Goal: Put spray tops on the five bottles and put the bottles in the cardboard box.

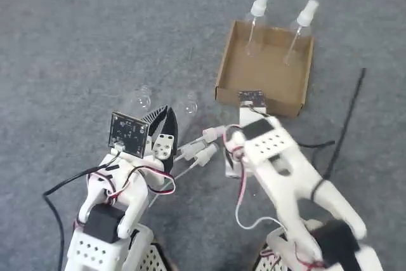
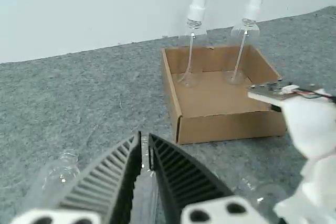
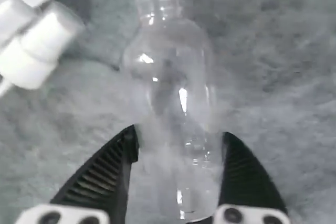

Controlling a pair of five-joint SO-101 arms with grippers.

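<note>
Wide grey table (image 1: 76, 49) in play, both arms based at its near edge. The cardboard box (image 1: 269, 80) sits toward the far edge, right of the middle, open side up. Two bottles stand upright against its far wall, each with a white spray top on: one at the left (image 1: 255, 26), one at the right (image 1: 298, 36).

The right gripper (image 3: 178, 132) is down over the middle of the table, just on the near side of the box. Its jaws are spread wide with a clear, uncapped bottle (image 3: 170, 77) lying on its side between them, neck pointing away. I can't tell whether the pads actually press on it.

The left gripper (image 1: 166, 111) hangs left of middle, its jaws almost closed with only a thin slit between them and nothing clearly held. Two more bare bottles lie on the table, one on either side of its tip (image 1: 141, 98) and (image 1: 188, 103).

Three loose spray tops (image 1: 206, 144) lie bunched together between the two arms, just beside the right gripper's bottle.
</note>
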